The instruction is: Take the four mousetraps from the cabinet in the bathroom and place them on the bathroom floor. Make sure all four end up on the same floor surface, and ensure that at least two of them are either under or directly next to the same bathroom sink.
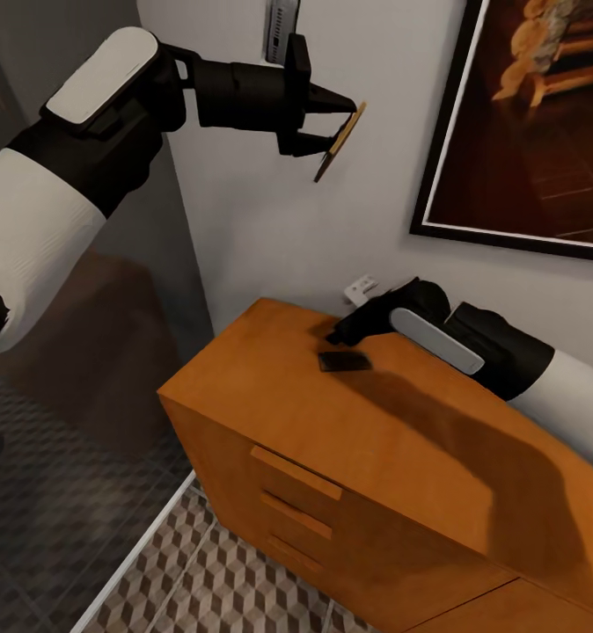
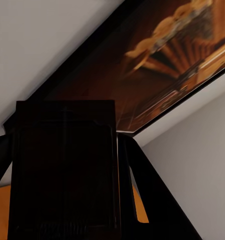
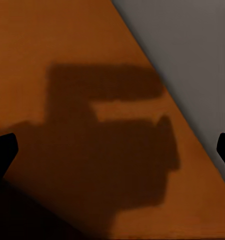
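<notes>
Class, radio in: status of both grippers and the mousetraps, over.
Left gripper shut on one mousetrap, raised by the wall. Right gripper open, low over cabinet top beside second mousetrap. Nothing in the way.

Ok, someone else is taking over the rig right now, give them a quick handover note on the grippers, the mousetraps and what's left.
Left gripper: raised near the wall, shut on one mousetrap, held tilted in the air.
Right gripper: low over the cabinet top, fingertips spread wide, holding nothing.
A second mousetrap lies flat on the cabinet top, right beside the right gripper.
Done: one trap lifted.
Left: no trap can be seen on the patterned floor yet. Set the held trap down there, pick up the one on the cabinet, then find the others. At least two go under or next to the sink.
</notes>
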Controlling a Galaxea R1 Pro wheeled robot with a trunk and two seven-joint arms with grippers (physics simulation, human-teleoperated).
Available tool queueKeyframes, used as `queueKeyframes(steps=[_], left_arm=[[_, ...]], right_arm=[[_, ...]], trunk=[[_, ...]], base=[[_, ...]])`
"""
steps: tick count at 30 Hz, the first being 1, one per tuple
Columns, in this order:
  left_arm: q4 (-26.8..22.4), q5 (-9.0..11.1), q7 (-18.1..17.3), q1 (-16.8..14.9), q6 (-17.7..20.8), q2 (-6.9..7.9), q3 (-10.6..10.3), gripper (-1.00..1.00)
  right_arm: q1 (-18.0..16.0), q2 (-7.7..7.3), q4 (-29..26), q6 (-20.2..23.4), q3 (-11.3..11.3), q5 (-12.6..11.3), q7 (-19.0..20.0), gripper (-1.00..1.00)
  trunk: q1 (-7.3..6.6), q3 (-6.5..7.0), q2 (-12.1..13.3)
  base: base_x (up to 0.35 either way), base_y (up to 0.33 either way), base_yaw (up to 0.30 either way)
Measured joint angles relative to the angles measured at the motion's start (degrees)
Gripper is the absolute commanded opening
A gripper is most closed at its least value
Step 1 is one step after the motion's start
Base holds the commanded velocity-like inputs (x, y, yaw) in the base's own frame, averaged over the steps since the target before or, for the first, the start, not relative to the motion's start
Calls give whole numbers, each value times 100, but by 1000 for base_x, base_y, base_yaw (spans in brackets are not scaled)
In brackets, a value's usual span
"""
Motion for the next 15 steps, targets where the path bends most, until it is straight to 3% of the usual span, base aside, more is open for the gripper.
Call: queueKeyframes(steps=[5,6,7,8,9,13,15], left_arm=[[11,2,6,14,-1,-40,-4,-100],[15,3,7,16,-1,-59,-10,-100],[17,0,7,18,-1,-92,-71,-100],[18,5,7,18,-1,-104,-107,-100],[18,5,7,18,-2,-108,-121,-100],[24,6,7,18,-49,-150,-171,-100],[25,5,7,18,-87,-164,-177,-100]], right_arm=[[-7,-136,-92,-1,183,219,267,100],[-12,-167,-98,-3,257,344,477,100],[-19,-209,-102,-5,309,754,939,100],[-22,-235,-107,-11,309,963,1145,100],[-22,-247,-109,-12,299,1062,1253,100],[-23,-293,-110,-24,197,1850,2291,100],[-24,-292,-111,-25,165,2099,2677,100]], trunk=[[0,0,0],[0,0,0],[0,1,0],[-1,1,-1],[-1,1,-1],[-1,1,0],[-1,1,-1]], base=[[0,0,0],[0,0,0],[0,0,0],[0,0,0],[0,0,0],[0,0,0],[0,0,0]])
